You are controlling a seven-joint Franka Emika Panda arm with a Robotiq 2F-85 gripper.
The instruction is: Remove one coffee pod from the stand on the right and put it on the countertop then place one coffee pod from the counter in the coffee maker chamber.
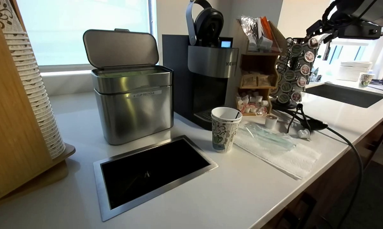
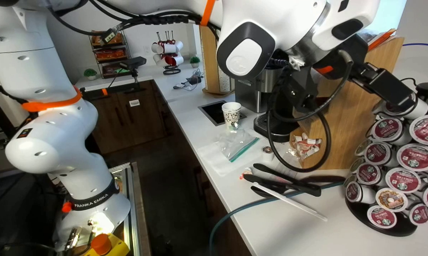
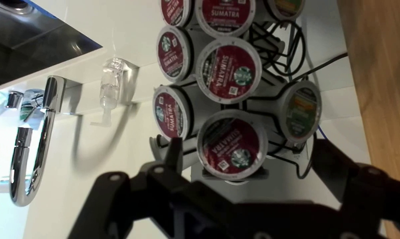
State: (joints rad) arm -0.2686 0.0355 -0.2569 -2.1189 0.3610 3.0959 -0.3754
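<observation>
The gripper (image 3: 248, 146) is at the top of the pod stand (image 2: 402, 229), released, its fingers (image 3: 175, 154) spread wide; in the wrist view a red-labelled Sumatra pod (image 3: 233, 147), seated in the pod stand, shows between them with a gap on either side. More pods (image 3: 229, 69) line the pod stand below it. Right beside the pod stand rises a wooden organizer (image 2: 359, 124), and past that, farther from the pod stand, is the coffee maker (image 1: 210, 63) with its head (image 1: 209, 27) tipped up. On the countertop (image 1: 258, 184), near the pod stand on the coffee maker's side, a loose pod (image 1: 270, 123) stands lid up. Farther from the pod stand that way come a paper towel (image 1: 305, 159), partly under a plastic bag (image 1: 272, 136), then nested paper cups (image 1: 223, 136) and a steel bin (image 1: 134, 114). On the pod stand's opposite side is a sink (image 1: 344, 97).
</observation>
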